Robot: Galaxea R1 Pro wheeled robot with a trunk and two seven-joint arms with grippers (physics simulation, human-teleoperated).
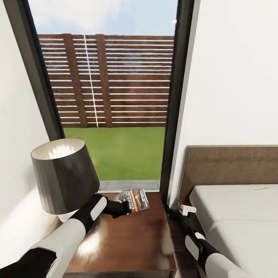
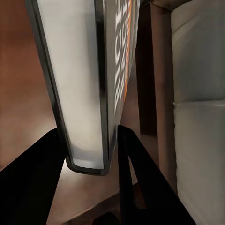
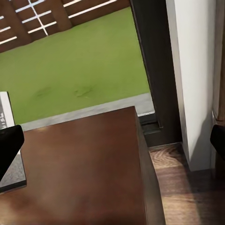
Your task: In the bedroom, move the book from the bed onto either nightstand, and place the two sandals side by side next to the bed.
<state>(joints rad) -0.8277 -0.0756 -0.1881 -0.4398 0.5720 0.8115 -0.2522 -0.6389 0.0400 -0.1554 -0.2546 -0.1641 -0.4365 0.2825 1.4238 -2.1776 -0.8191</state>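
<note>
Book held over the nightstand, beside the window.

At lower centre of the frame, the left gripper (image 1: 125, 208) had its fingers (image 2: 126, 164) closed on the book (image 1: 135, 200) above the nightstand (image 1: 127, 243), near the lamp (image 1: 63, 181). The right gripper (image 1: 185, 210), between nightstand and bed (image 1: 239, 216), looked open and empty.

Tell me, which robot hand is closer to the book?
Left. The left gripper holds the book over the nightstand. The right gripper hangs apart, between nightstand and bed.
</note>
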